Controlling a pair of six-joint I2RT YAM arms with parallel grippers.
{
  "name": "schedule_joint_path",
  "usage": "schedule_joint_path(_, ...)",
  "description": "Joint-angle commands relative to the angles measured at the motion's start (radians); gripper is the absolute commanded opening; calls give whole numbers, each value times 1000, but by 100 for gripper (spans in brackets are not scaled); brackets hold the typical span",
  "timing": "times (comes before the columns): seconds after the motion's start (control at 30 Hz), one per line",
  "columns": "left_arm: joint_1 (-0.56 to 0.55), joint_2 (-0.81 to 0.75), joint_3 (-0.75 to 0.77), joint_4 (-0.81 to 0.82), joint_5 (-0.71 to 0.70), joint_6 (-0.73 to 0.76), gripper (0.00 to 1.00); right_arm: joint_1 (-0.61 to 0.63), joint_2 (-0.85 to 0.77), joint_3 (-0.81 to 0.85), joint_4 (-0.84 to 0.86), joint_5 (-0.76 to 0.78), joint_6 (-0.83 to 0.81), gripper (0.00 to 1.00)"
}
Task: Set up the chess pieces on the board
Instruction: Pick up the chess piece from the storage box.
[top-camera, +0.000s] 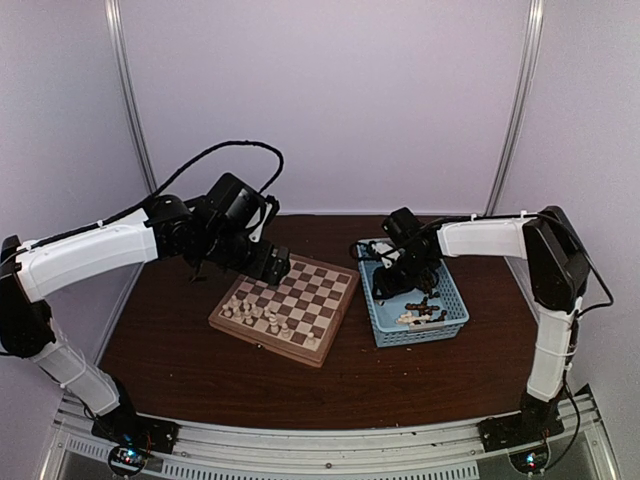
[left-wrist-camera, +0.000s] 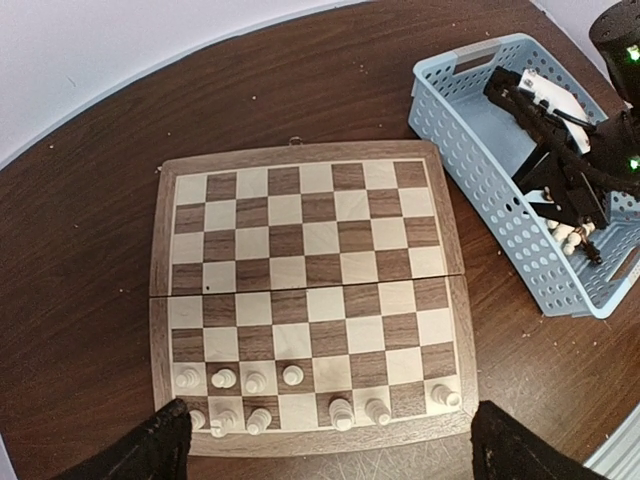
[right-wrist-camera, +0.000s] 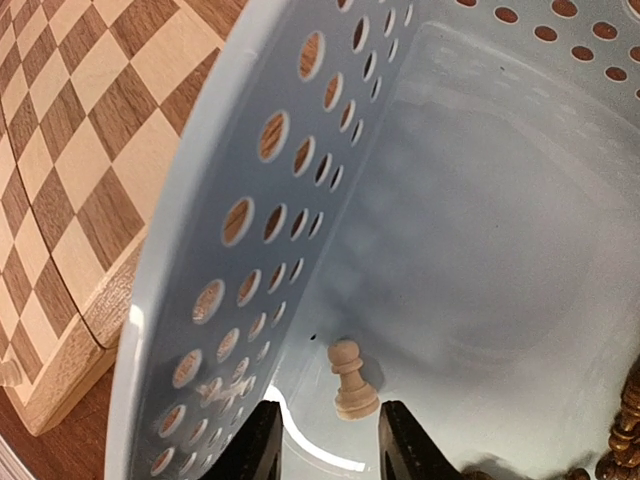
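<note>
the cream pawn (right-wrist-camera: 350, 382) sits on the basket (right-wrist-camera: 230, 230) floor between the right gripper's (right-wrist-camera: 326, 428) part-open jaws, untouched, head pointing away from them; the left gripper (left-wrist-camera: 330, 462) hangs wide open over the board (left-wrist-camera: 310, 160), well apart.

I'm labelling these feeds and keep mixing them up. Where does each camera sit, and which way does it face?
Top external: above and behind the bases, facing forward and down over the table; left arm and right arm show whole.
Left wrist: on the left arm, looking down on the chessboard; its open jaws show at the bottom corners.
Right wrist: on the right arm, inside the blue basket, facing a cream pawn between its jaws.
Shared: chessboard and basket appear in all three.
</note>
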Motion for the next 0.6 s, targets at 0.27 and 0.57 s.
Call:
schedule_joint_path(0.27, 8, -29, 27, -6, -12, -10, 98, -1, 77, -6, 41, 65, -89, 32)
schedule_joint_path(0.57, 8, -35, 20, -10, -25, -10, 98, 26, 53, -46, 58, 212, -176, 18)
